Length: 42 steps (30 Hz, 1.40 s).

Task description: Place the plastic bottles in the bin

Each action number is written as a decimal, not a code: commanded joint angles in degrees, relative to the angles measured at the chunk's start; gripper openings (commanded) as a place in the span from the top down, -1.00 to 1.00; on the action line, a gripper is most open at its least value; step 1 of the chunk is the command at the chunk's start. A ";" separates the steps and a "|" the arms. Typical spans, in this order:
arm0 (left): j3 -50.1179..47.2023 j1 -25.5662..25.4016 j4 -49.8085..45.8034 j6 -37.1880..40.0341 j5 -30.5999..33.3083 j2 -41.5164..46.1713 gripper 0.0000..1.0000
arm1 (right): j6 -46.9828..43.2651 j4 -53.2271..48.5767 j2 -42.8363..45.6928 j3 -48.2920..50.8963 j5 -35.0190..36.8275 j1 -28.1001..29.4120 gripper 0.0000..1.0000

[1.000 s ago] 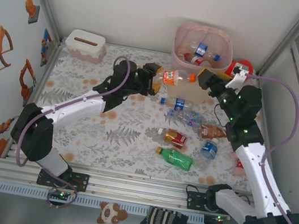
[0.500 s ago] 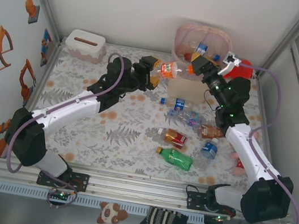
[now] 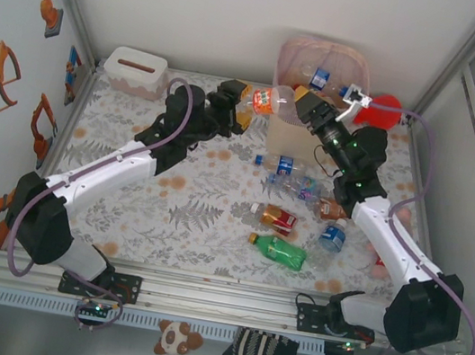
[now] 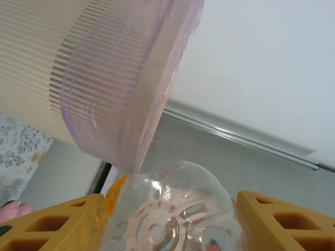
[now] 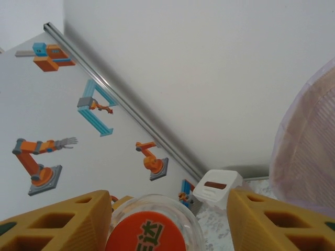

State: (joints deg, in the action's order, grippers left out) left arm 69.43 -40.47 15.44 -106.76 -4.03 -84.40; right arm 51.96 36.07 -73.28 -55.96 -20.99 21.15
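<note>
A clear bottle with an orange label [image 3: 268,101] hangs in the air just left of the bin [image 3: 287,58]. My left gripper [image 3: 240,107] is shut on it; in the left wrist view the bottle's base [image 4: 172,209] sits squeezed between my yellow fingers [image 4: 57,225], with the lined bin wall [image 4: 78,68] above. My right gripper [image 3: 306,107] is at the bottle's other end. In the right wrist view the orange-labelled bottle [image 5: 149,227] lies between the jaws, against the left finger [image 5: 57,222], with a gap to the right one. Two bottles [image 3: 322,81] lie inside the bin.
Several bottles lie on the floral mat: blue-labelled [image 3: 284,163], clear [image 3: 298,186], brown [image 3: 332,210], red-labelled [image 3: 275,217], green [image 3: 278,251], blue [image 3: 331,237]. A white tissue box [image 3: 135,71] sits back left. A red toy [image 3: 381,109] is right of the bin.
Both arms moved toward the back. The left gripper carried the bottle up and back beside the bin. The right gripper came to the bottle's free end and its jaws narrowed.
</note>
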 commanded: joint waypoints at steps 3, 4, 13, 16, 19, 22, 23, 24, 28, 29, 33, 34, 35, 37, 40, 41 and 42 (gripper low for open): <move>2.09 0.21 1.41 0.07 0.00 0.96 0.02 | 0.94 4.13 -0.83 -0.21 0.38 0.91 0.07; 2.11 0.21 1.43 0.04 0.04 0.97 0.02 | 0.99 4.09 -0.92 -0.41 0.42 0.91 0.12; 1.91 0.17 0.43 0.44 0.55 1.29 -0.14 | 0.70 4.16 -0.32 -0.54 2.02 1.06 0.44; 1.77 0.18 0.02 0.81 0.78 1.65 -0.22 | 0.01 3.07 0.23 -1.02 2.79 1.03 0.51; 1.59 0.23 -0.64 1.24 1.01 2.17 -0.39 | -1.59 0.96 0.74 -2.17 3.19 0.96 0.55; 0.94 0.46 -1.63 2.06 1.40 3.20 -0.49 | -4.49 -3.19 1.44 -4.13 3.85 0.52 0.56; 0.52 0.52 -1.89 2.40 1.61 3.67 -0.51 | -5.43 -4.75 1.71 -5.01 4.03 0.17 0.56; 0.04 0.70 -2.19 2.88 2.00 4.23 -0.52 | -6.33 -6.54 1.92 -6.01 4.03 -0.29 0.56; -1.87 1.36 -4.38 5.27 3.70 6.66 -0.53 | -10.33 -14.63 2.27 -10.67 4.03 -2.27 0.56; -2.26 1.59 -5.24 6.22 4.29 7.39 -0.53 | -11.38 -17.06 2.23 -12.23 4.12 -2.87 0.57; -3.30 2.36 -9.29 11.90 5.85 9.36 -0.53 | -16.42 -25.07 1.52 -18.10 5.14 -4.74 0.57; -3.22 2.58 -10.89 13.34 6.17 9.72 -0.54 | -17.72 -27.04 1.17 -19.68 5.41 -5.12 0.57; -3.16 2.78 -12.76 14.80 6.55 10.10 -0.54 | -19.01 -29.35 0.50 -21.62 5.76 -5.48 0.57; -3.06 3.02 -15.13 17.50 7.15 10.72 -0.54 | -20.75 -33.10 -0.88 -24.91 6.12 -6.57 0.58; -2.49 3.25 -19.31 21.13 7.68 11.34 -0.53 | -23.84 -38.06 -3.13 -29.40 7.04 -7.87 0.59; -2.37 3.29 -20.57 22.31 7.81 11.45 -0.54 | -25.23 -39.75 -3.97 -30.94 7.59 -8.04 0.59; -2.29 3.28 -21.23 23.12 7.94 11.65 -0.53 | -26.61 -41.35 -4.80 -32.24 7.93 -8.30 0.59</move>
State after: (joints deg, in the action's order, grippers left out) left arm 66.94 -37.45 -0.51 -89.71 2.63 -74.39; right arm 31.42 1.85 -75.85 -84.86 -15.09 13.58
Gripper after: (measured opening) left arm 0.768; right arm 0.310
